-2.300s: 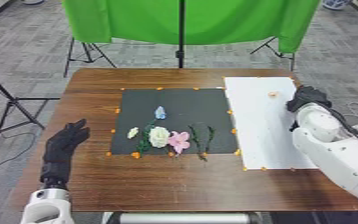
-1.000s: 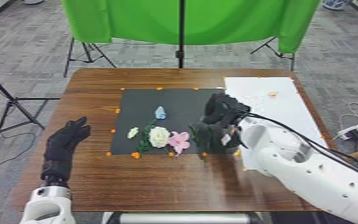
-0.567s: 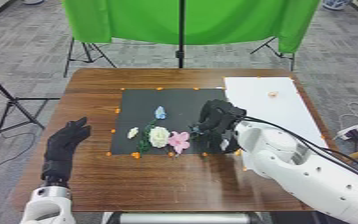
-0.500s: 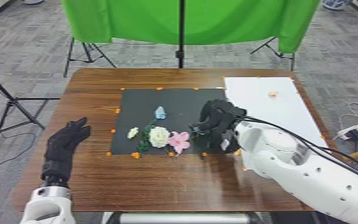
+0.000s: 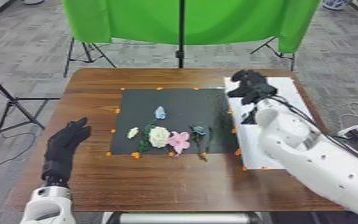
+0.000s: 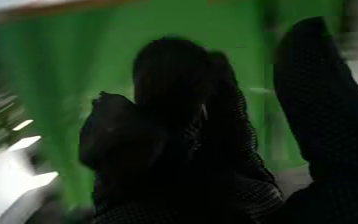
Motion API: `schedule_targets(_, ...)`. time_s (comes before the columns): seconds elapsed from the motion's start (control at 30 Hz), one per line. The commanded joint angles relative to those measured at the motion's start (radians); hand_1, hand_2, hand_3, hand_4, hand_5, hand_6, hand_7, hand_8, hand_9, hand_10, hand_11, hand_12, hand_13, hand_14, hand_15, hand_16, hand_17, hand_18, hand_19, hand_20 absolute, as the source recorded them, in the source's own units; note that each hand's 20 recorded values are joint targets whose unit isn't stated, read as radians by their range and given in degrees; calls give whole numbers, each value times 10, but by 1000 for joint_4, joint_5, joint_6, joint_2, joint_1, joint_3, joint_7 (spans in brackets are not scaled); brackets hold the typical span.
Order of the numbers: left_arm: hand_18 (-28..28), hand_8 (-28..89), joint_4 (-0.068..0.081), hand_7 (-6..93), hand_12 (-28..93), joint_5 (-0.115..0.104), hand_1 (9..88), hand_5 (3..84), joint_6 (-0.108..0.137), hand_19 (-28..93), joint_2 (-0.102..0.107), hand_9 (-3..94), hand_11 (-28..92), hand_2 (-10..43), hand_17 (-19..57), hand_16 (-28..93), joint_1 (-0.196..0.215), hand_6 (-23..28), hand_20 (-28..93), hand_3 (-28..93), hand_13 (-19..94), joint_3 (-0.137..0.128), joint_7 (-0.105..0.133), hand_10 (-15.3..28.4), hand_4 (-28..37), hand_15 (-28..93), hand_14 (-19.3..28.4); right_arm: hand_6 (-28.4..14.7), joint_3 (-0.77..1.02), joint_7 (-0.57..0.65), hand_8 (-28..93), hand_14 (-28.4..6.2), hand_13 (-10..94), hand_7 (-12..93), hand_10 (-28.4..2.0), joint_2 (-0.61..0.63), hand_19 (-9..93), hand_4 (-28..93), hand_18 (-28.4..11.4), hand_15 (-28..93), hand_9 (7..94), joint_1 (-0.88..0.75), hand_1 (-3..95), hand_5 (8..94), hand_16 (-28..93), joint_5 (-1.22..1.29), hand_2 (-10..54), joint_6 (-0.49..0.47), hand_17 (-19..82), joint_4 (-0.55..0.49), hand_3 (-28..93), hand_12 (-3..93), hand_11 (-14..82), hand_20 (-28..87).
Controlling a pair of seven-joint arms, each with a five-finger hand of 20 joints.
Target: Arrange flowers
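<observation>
The brown, wood-grained worktop [image 5: 113,185] bears an oblong, matt black mat [image 5: 140,100] and, toward its 3 o'clock, a smooth, oblong white sheet [image 5: 262,150]. The left hand [image 5: 63,145], in black fabric at the worktop's 9 o'clock, lies open and empty, pointing to 12. At 1 o'clock the right hand [image 5: 251,87] covers part of the sheet; its knitted fingers are loosely open, thumb apart, with nothing seen in its hold. On the mat, toward 6 o'clock, sit a ruffled white bloom [image 5: 159,136], a splayed pink bloom [image 5: 178,141], a blurry grey-blue bloom [image 5: 198,130], its thin stem running to 6, a tapered blue bud [image 5: 160,113] pointing to 12, and a small cream bloom [image 5: 133,132] tilted to 1.
</observation>
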Motion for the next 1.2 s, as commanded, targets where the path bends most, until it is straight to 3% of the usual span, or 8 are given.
schedule_targets(0.03,137,-54,2,111,120,5,220,471,-8,135,-4,442,182,68,-9,2,10,49,204,622,299,-2,-12,146,-283,254,178,-21,1,72,-59,-66,803,76,-172,-19,915,-179,-135,562,475,136,377,452,294,40,-95,-243,556,251,661,183,60,449)
schedule_targets(0.27,137,-55,1,111,121,3,220,471,-7,136,-5,442,182,68,-9,1,13,49,204,623,297,-4,-12,145,-283,251,178,-17,-32,92,-56,-68,800,76,-182,-50,913,-180,-136,558,418,141,378,435,284,30,-95,-221,552,374,659,164,48,424)
schedule_targets(0.4,137,-55,0,111,120,2,221,471,-7,136,-3,442,182,68,-9,2,15,49,204,623,298,-7,-12,145,-283,250,177,-1,-41,84,-66,-59,821,101,-169,-56,919,-185,-130,557,480,124,422,472,277,26,-95,-169,567,407,654,167,62,412)
schedule_targets(0.6,137,-54,3,111,120,3,220,472,-14,136,-1,442,183,68,-9,2,9,49,204,624,298,-5,-16,145,-283,252,178,32,-69,-2,-101,-35,879,163,-125,-41,932,-200,-112,550,638,86,490,599,293,24,-95,38,612,445,660,163,118,445)
schedule_targets(0.73,137,-54,6,112,120,4,221,472,-19,137,5,442,183,68,-9,2,3,49,204,623,298,-6,-15,145,-283,252,177,36,-95,-42,5,-26,896,181,-113,-24,932,-214,-108,552,726,75,554,675,305,23,-95,160,632,433,590,177,141,479)
schedule_targets(0.83,137,-55,6,111,121,3,219,472,-23,137,8,442,184,68,-9,2,-1,49,204,624,298,-5,-13,146,-283,252,178,43,-63,-44,32,-13,926,199,-88,9,932,-210,-106,561,861,39,597,769,316,16,-95,159,658,349,558,310,67,525)
schedule_targets(1.07,137,-54,6,111,120,3,221,471,-22,137,8,442,183,68,-9,2,4,50,203,622,298,-8,-12,145,-283,252,178,36,23,-79,41,-10,935,201,-81,112,932,-206,-101,569,898,-79,601,794,317,65,-95,45,674,4,567,331,71,544)
schedule_targets(1.2,137,-54,9,111,120,5,221,472,-29,137,7,442,183,69,-9,2,-3,49,204,622,298,-5,-16,145,-283,252,178,35,31,-114,45,-10,935,199,-82,125,932,-204,-100,568,899,-132,601,795,320,77,-95,-15,673,-119,568,333,67,545)
